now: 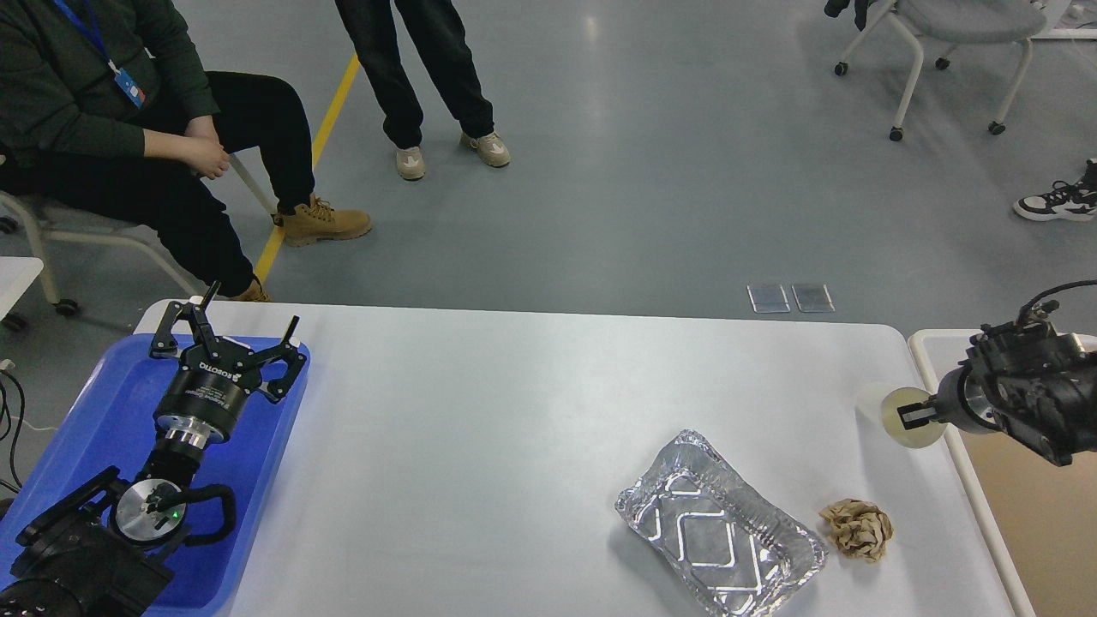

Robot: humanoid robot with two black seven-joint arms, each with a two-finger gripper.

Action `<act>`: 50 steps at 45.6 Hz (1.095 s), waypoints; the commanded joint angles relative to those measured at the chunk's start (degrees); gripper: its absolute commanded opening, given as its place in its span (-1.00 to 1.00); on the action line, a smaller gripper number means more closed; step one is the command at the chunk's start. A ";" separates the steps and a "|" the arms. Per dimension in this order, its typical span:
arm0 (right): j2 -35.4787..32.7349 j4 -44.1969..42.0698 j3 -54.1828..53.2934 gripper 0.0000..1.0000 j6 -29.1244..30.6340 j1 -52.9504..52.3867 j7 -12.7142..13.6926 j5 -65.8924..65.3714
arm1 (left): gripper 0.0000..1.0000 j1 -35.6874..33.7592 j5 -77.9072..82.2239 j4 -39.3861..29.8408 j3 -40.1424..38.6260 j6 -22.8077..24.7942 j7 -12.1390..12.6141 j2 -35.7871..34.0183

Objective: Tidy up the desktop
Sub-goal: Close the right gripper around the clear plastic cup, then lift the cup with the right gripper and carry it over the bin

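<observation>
The desktop (pixel 514 428) is a wide white-grey tabletop. On it lie an empty foil container (pixel 720 536) at the front right and a crumpled ball of brown paper (pixel 857 529) just right of it. My right gripper (pixel 910 417) comes in from the right and is shut on a pale, translucent cup (pixel 887 410), held on its side over the desktop's right edge, next to the bin. My left gripper (pixel 240 330) is open and empty, its fingers spread above the far end of the blue tray (pixel 94 428).
A beige, white-rimmed bin (pixel 1028 514) stands against the desktop's right side. The blue tray sits at the left edge under my left arm. People sit and stand beyond the far edge, and a wheeled chair (pixel 960 51) is at the far right.
</observation>
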State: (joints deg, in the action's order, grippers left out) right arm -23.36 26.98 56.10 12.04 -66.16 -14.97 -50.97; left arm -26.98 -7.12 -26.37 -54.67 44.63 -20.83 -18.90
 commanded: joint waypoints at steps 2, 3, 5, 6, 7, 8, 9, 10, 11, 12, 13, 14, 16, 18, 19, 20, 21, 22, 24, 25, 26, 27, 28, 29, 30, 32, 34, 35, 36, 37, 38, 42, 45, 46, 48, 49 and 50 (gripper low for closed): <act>-0.19 0.00 -0.38 -1.00 0.27 -0.02 -0.32 0.17 | 0.98 0.00 0.00 0.00 0.00 0.02 0.00 0.00; -0.28 0.00 -0.38 -1.00 0.27 -0.10 -0.41 0.17 | 0.98 0.00 0.00 0.00 0.00 0.02 0.00 0.00; -0.28 0.00 -0.38 -1.00 0.27 -0.19 -0.50 0.34 | 0.98 0.00 0.00 0.00 0.00 -0.07 0.00 0.00; -0.37 0.00 -0.47 -1.00 0.27 -0.19 -0.59 0.35 | 0.98 0.00 0.00 0.00 0.00 0.02 0.00 0.00; -0.37 0.00 -0.47 -1.00 0.27 -0.28 -0.59 0.43 | 0.98 0.00 0.00 0.00 0.00 0.02 0.00 0.00; -0.37 0.09 -0.56 -1.00 0.27 -0.28 -0.59 0.52 | 0.98 0.00 0.00 0.00 0.00 0.02 0.00 0.00; -0.46 0.09 -0.56 -1.00 0.27 -0.37 -0.67 0.61 | 0.98 0.00 0.00 0.00 0.00 0.02 0.00 0.00; -0.46 0.09 -0.56 -1.00 0.27 -0.37 -0.68 0.61 | 0.98 0.00 0.00 0.00 0.00 0.02 0.09 0.00; -0.54 0.09 -0.56 -1.00 0.36 -0.46 -0.68 0.61 | 0.98 0.00 0.00 0.00 0.00 -0.07 0.09 0.00; -0.55 0.26 -0.56 -1.00 0.36 -0.54 -0.76 0.78 | 0.98 0.00 0.00 0.00 0.00 0.02 0.09 0.00; -0.55 0.53 -0.56 -1.00 0.44 -0.63 -0.94 1.05 | 0.98 0.00 0.00 0.00 0.00 0.02 0.09 0.00; -0.63 0.79 -0.56 -1.00 0.62 -1.15 -1.29 1.05 | 0.98 0.00 0.00 0.00 0.00 0.02 0.09 0.00; -0.90 0.97 -0.47 -1.00 0.71 -1.95 -1.73 1.14 | 0.98 -0.09 0.00 0.00 0.00 0.02 0.09 0.00; -1.77 1.67 -0.12 -1.00 1.06 -2.82 -2.25 1.05 | 0.98 -0.09 0.00 0.00 0.00 0.02 0.09 0.00; -2.39 2.19 0.06 -1.00 1.50 -3.44 -2.52 1.05 | 0.98 0.00 0.00 0.00 0.00 0.02 0.09 0.00; -2.91 2.81 0.15 -1.00 2.02 -4.23 -2.78 1.05 | 0.98 -0.09 0.00 0.00 0.00 0.02 0.09 0.00; -3.53 3.51 0.32 -1.00 2.55 -5.02 -2.96 1.05 | 0.98 -0.09 0.00 0.00 0.00 0.02 0.17 0.00; -3.97 4.39 0.50 -1.00 3.08 -5.90 -3.22 1.05 | 0.98 -0.09 0.00 0.00 0.00 0.02 0.18 0.00; -5.02 5.80 1.11 -1.00 3.96 -7.74 -3.66 1.05 | 0.98 0.00 0.00 0.00 0.00 0.02 0.17 0.00; -5.55 6.41 1.46 -1.00 4.22 -8.53 -3.92 1.05 | 0.98 0.00 0.00 0.00 0.00 0.02 0.18 0.00; -5.90 6.94 1.90 -1.00 4.49 -9.24 -4.10 1.05 | 0.98 -0.09 0.00 0.00 0.00 0.02 0.09 0.00; -6.34 7.38 2.34 -1.00 4.75 -9.94 -4.36 1.14 | 0.98 -0.09 0.00 0.00 0.00 0.02 0.09 0.00; -6.61 7.73 2.69 -1.00 5.01 -10.47 -4.71 1.14 | 0.98 -0.09 0.00 0.00 0.00 0.02 0.17 0.00; -6.96 8.09 3.04 -1.00 5.28 -11.09 -4.98 1.14 | 0.98 -0.09 0.00 0.00 0.00 0.02 0.09 0.00; -7.22 8.61 3.31 -1.00 5.63 -11.70 -5.24 1.14 | 0.98 -0.09 0.00 0.00 0.00 0.02 0.17 0.00; -7.92 9.49 3.83 -1.00 6.50 -13.19 -5.77 1.05 | 0.98 -0.09 0.00 0.00 0.00 0.02 0.18 0.00; -8.89 10.54 4.54 -1.00 7.56 -14.95 -6.21 1.05 | 0.98 -0.09 0.00 0.00 0.00 0.02 0.18 0.00; -9.50 11.07 4.89 -1.00 8.17 -15.92 -6.56 0.96 | 0.98 -0.09 0.00 0.00 0.00 0.02 0.18 0.00; -9.95 11.77 5.33 -1.00 8.88 -16.88 -6.91 0.87 | 0.98 -0.09 0.00 0.00 0.00 0.02 0.18 0.00; -10.39 12.39 5.85 -1.00 9.58 -18.11 -7.26 0.79 | 0.98 -0.09 0.00 0.00 0.00 0.02 0.18 0.00; -10.65 13.00 6.38 -1.00 10.28 -19.34 -7.61 0.70 | 0.98 -0.09 0.00 0.00 0.00 0.02 0.18 0.00; -11.71 15.29 8.67 -1.00 13.79 -24.61 -9.11 0.52 | 0.98 -0.09 0.00 0.00 0.00 0.02 0.18 0.00; -12.32 17.40 10.60 -1.00 16.78 -29.01 -10.51 0.26 | 0.98 -0.09 0.00 0.00 0.00 0.02 0.18 0.00; -12.50 18.10 11.39 -1.00 17.75 -30.59 -10.95 0.26 | 0.98 -0.09 0.00 0.00 0.00 0.02 0.18 0.00; -12.76 19.94 12.88 -1.00 19.68 -34.19 -11.83 0.26 | 0.98 -0.09 0.00 0.00 0.00 0.02 0.18 0.00; -12.94 20.82 13.76 -1.00 20.82 -36.03 -12.19 0.26 | 0.98 0.00 0.00 0.00 0.00 0.02 0.18 0.00; -12.94 21.70 14.47 -1.00 21.71 -37.71 -12.54 0.26 | 0.98 0.00 0.00 0.00 0.00 0.02 0.18 0.00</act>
State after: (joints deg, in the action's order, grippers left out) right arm -33.83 41.16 64.06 24.83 -88.82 -23.50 -50.42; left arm -27.07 -7.12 -26.37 -54.67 44.65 -20.66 -18.90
